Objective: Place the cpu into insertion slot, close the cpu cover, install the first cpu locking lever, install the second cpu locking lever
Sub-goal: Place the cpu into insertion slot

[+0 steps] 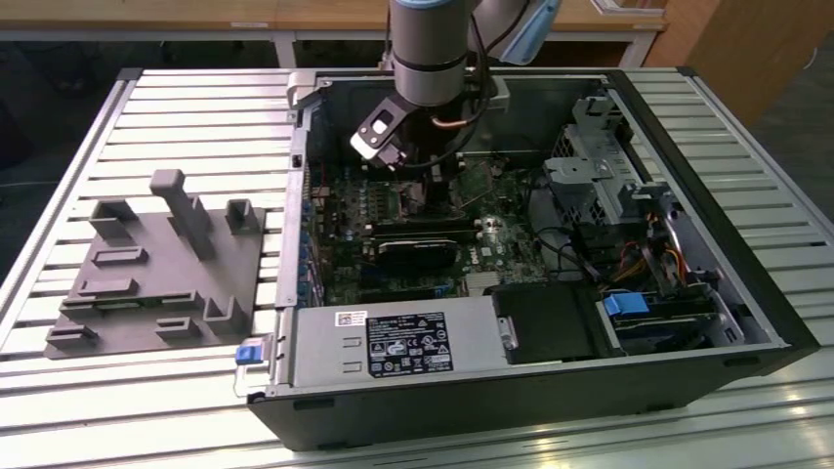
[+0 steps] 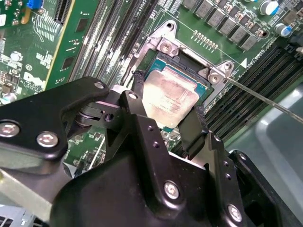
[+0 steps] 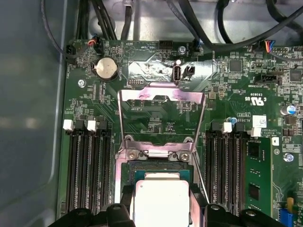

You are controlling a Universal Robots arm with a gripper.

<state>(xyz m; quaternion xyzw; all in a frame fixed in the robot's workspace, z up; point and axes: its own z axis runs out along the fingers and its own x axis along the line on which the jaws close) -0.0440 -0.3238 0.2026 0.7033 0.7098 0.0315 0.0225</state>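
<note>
Slatted aluminium table [image 1: 131, 410] — wooden cabinet [image 1: 749, 44] behind, dark floor [image 1: 798, 117] at the edges

We are looking at an open black computer case [image 1: 521, 405] lying on a slatted metal table [image 1: 195, 107], a grey moulded fixture [image 1: 156, 274] sitting beside it on the exterior view's left.

I count 1 cpu [image 2: 171, 98], 1 insertion slot [image 2: 187, 64] and 1 cpu cover [image 3: 161, 93], with 2 screws [image 3: 130, 154] at its hinge. The board carries 1 coin battery [image 3: 106, 68]. My 1 gripper [image 2: 168, 96] has 2 fingers [image 2: 191, 128]. 1 grey fixture [image 1: 156, 264] lies at the exterior view's left of 1 computer case [image 1: 521, 401].
</note>
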